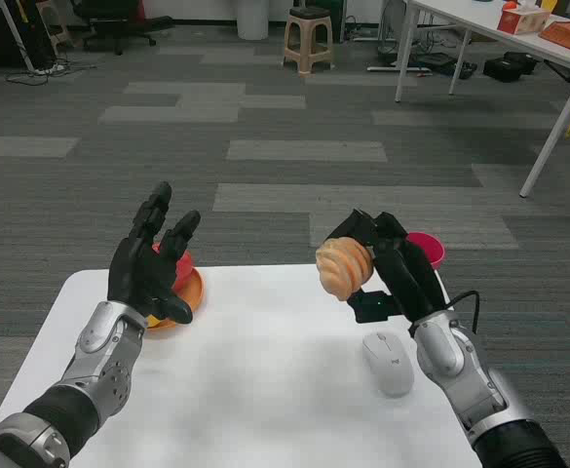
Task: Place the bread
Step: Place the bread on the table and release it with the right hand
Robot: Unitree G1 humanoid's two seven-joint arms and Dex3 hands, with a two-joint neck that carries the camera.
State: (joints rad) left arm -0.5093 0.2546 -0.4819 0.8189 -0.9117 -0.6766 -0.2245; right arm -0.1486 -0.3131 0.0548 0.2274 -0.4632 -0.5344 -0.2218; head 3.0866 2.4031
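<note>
A tan, ridged bread roll point(344, 269) is held in my right hand point(392, 268), lifted above the right half of the white table point(255, 390). The fingers wrap its far side and the thumb sits under it. My left hand point(151, 268) hovers open with fingers spread over the table's far left, in front of an orange plate point(189, 297) that carries a red object point(180, 265), mostly hidden by the hand.
A white computer mouse point(389, 363) lies on the table under my right forearm. A pink cup point(427, 249) sits at the far right edge behind my right hand. Beyond the table are grey carpet, a stool point(308, 39) and another white table point(499, 29).
</note>
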